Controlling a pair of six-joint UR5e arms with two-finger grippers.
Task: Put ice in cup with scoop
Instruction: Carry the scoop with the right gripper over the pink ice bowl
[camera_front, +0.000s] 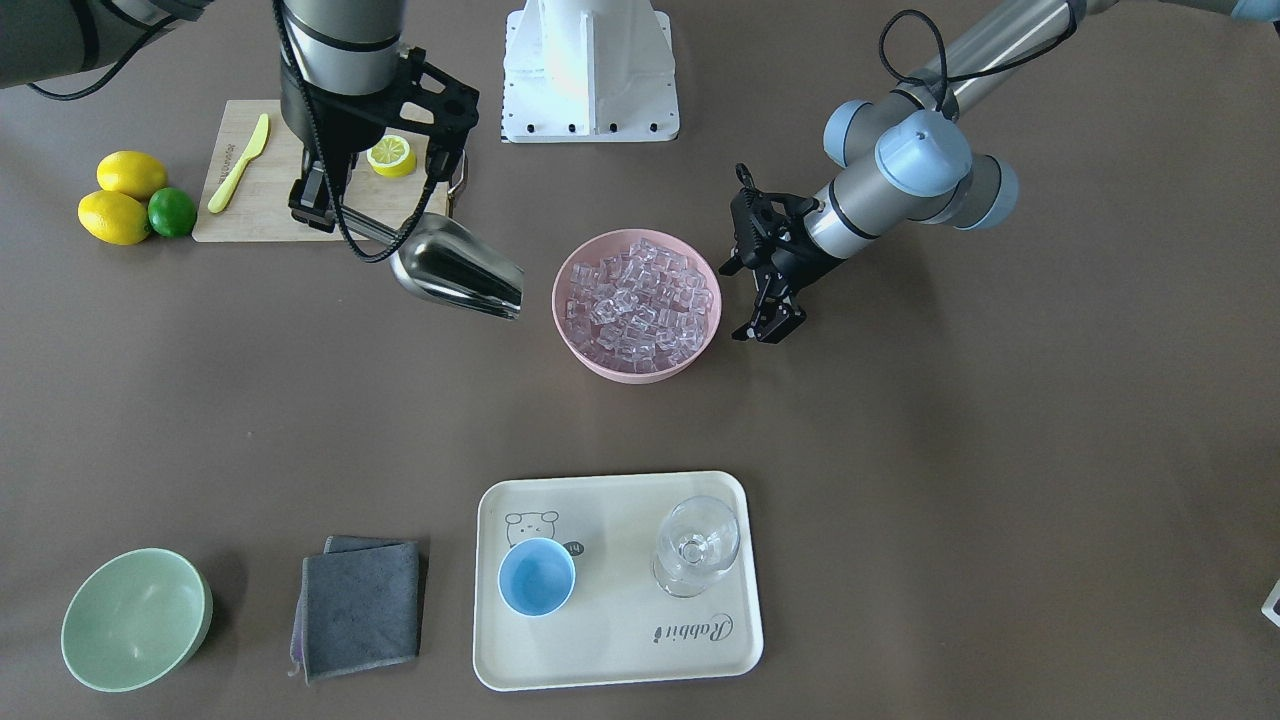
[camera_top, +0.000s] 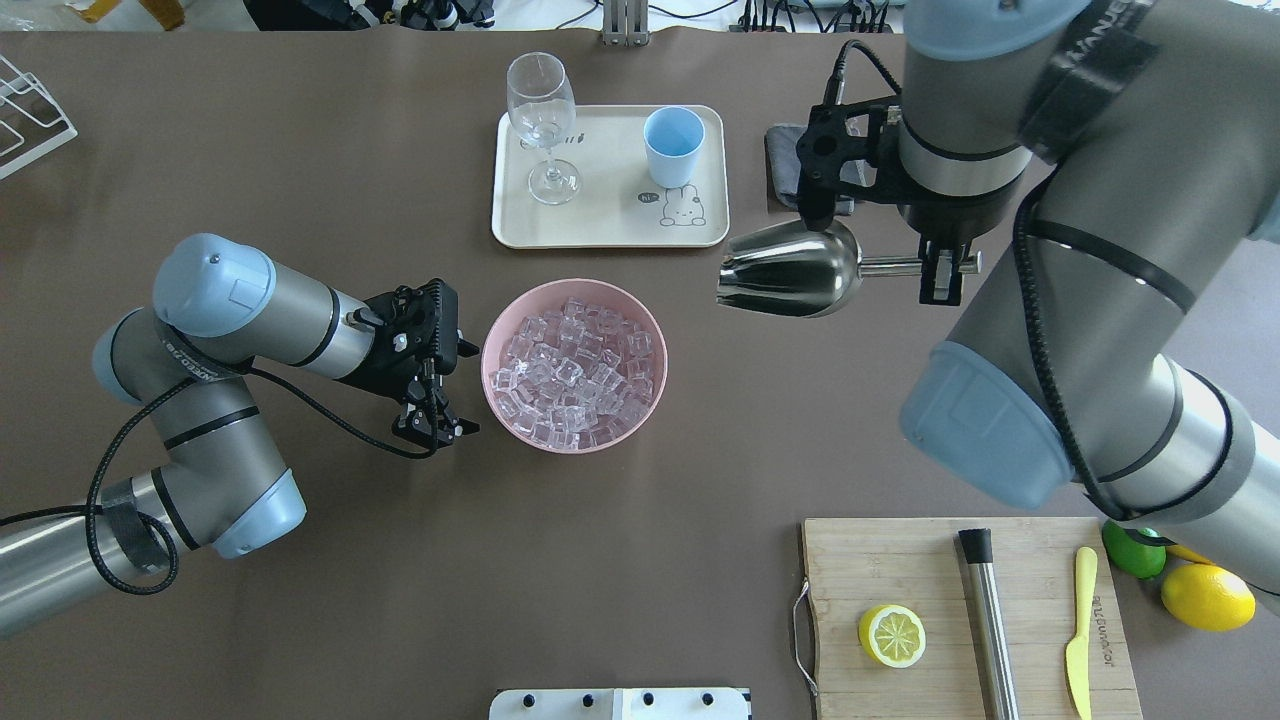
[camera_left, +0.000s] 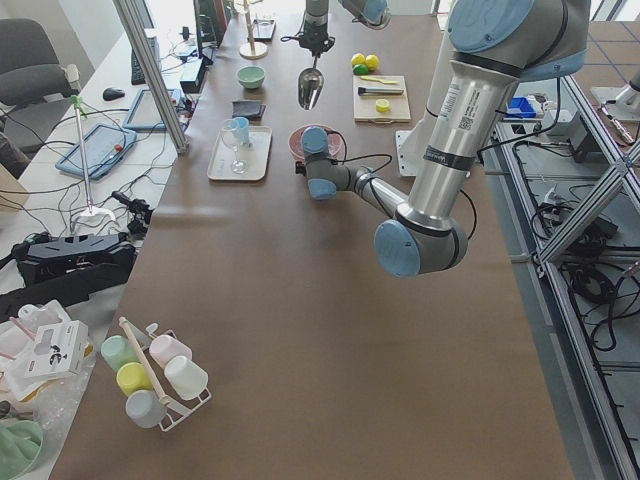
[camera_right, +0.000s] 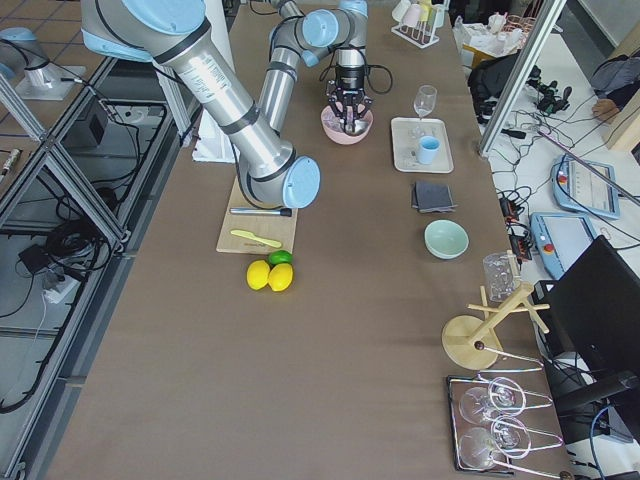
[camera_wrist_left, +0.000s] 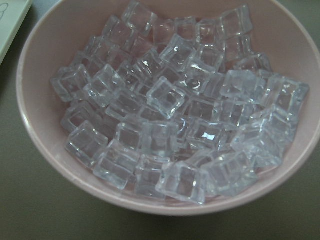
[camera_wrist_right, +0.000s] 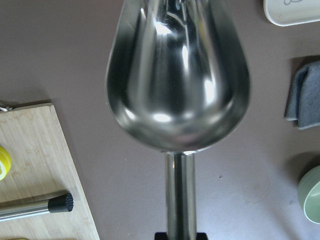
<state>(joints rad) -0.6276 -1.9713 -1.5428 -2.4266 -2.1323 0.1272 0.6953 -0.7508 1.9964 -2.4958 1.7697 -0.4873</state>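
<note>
The shiny metal scoop (camera_top: 790, 270) hangs level above the table, to the right of the pink bowl (camera_top: 490, 345) in the overhead view. My right gripper (camera_top: 942, 272) is shut on its bar handle. The trough (camera_wrist_right: 177, 75) is empty. The bowl is heaped with clear ice cubes (camera_top: 575, 365), which fill the left wrist view (camera_wrist_left: 170, 100). My left gripper (camera_top: 435, 428) is open and empty, just beside the bowl's other side, pointing down at the table. The light blue cup (camera_top: 672, 145) stands empty on a cream tray (camera_top: 600, 225) beyond the bowl.
A clear stemmed glass (camera_top: 543, 120) shares the tray. A cutting board (camera_top: 900, 570) holds a lemon half (camera_top: 891, 635), a steel cylinder (camera_top: 990, 620) and a yellow knife (camera_top: 1078, 630). Lemons and a lime (camera_front: 172, 212) lie beside it. A grey cloth (camera_front: 360, 605) and a green bowl (camera_front: 135, 620) sit near the tray.
</note>
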